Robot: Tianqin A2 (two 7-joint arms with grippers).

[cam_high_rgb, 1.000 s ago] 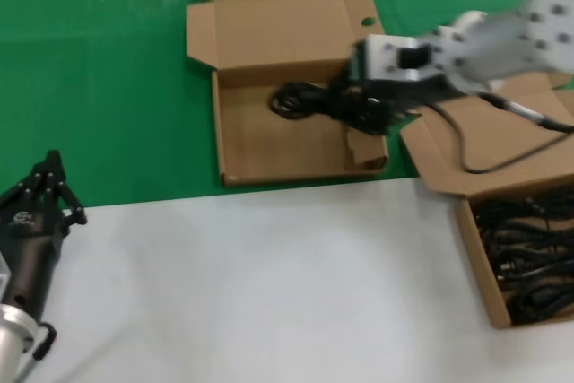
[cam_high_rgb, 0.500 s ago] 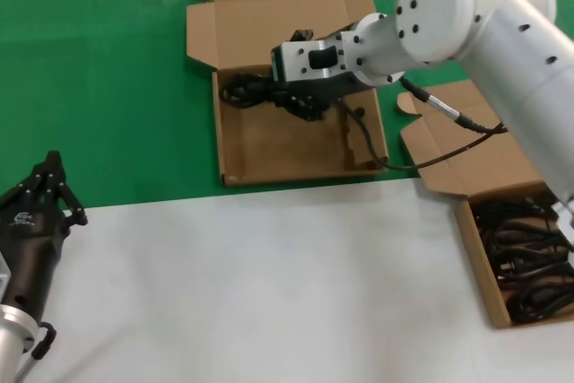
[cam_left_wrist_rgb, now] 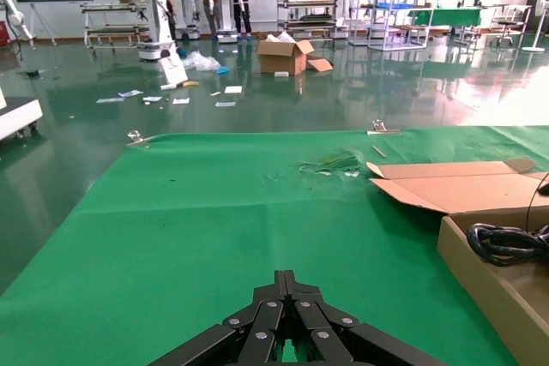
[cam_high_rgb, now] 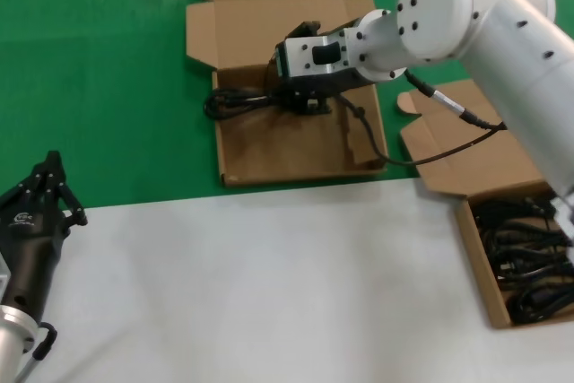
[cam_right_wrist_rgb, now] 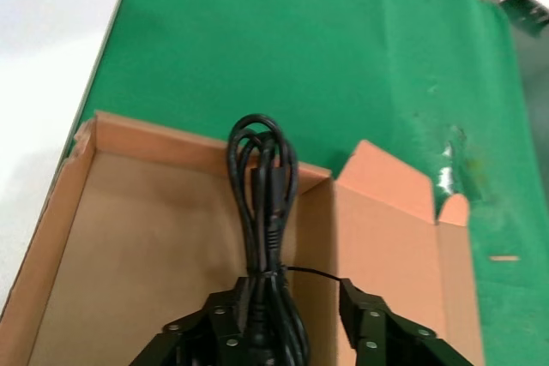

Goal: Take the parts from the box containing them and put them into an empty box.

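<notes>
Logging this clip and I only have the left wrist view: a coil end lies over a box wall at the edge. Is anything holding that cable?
Observer: Not firmly, the right gripper is opening around the cable coil above the holed box.
Operator: Where is the supply box?
Observer: By the robot's right, the plain box holds more cables.
Operator: And the left gripper?
Observer: Left gripper sits parked at the white table's left edge.

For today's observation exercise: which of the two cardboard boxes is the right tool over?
The holed-lid box on the green cloth; right tool is releasing a cable coil there.
</notes>
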